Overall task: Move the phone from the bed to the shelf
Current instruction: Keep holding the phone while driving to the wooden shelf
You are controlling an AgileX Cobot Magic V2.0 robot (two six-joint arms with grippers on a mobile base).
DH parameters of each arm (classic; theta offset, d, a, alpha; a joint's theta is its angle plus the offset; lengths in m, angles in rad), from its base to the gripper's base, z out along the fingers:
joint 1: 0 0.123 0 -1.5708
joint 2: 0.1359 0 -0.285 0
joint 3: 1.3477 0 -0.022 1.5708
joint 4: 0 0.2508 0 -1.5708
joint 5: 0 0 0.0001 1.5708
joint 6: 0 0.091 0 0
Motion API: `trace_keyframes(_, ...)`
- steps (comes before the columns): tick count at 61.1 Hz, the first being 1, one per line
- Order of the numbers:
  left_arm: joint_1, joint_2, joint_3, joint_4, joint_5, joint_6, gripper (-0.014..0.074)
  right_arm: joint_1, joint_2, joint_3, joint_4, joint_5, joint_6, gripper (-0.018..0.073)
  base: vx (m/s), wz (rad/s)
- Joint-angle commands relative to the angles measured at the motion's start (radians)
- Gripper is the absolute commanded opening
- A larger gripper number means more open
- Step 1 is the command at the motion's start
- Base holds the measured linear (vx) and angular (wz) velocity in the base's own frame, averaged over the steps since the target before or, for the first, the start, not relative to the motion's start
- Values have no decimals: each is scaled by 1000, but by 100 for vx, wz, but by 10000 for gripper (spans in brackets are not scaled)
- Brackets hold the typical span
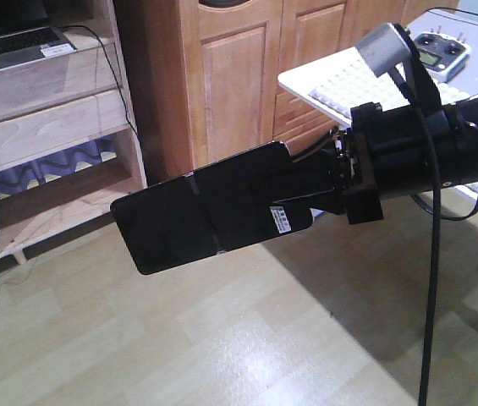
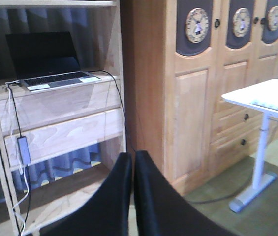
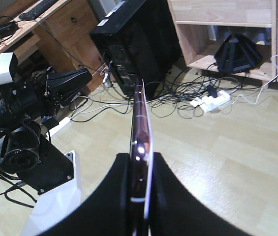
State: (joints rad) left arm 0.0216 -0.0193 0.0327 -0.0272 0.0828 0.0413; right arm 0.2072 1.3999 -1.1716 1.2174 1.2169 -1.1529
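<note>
The phone (image 1: 196,211) is thin, black and glossy, with a line across its middle and a small white sticker near the held end. It hangs tilted in the air above the floor, right of the shelf (image 1: 48,118). My right gripper (image 1: 293,199) reaches in from the right and is shut on that end. In the right wrist view the phone (image 3: 141,113) runs edge-on between the fingers (image 3: 116,196) of the right gripper (image 3: 141,164). My left gripper (image 2: 133,164) is shut with nothing in it and faces the pale-wood shelf (image 2: 65,135). The bed is out of view.
A grey laptop (image 1: 14,46) stands open on an upper shelf board, and cables hang down the shelf side. A tall wooden wardrobe (image 1: 247,76) stands right of the shelf. A white table (image 1: 348,80) is at the right. A black computer tower (image 3: 129,42) and cables (image 3: 198,93) are on the floor.
</note>
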Motion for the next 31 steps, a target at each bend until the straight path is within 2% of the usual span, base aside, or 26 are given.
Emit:
trace_keyframes(1, 0, 2, -25, -10, -71, -9, 1, -1, -36, -24, 93, 71, -10, -2, 48, 10)
trace_keyframes(31, 0, 2, -25, -10, -71, -9, 1, -1, -36, -24, 93, 71, -10, -2, 50, 20)
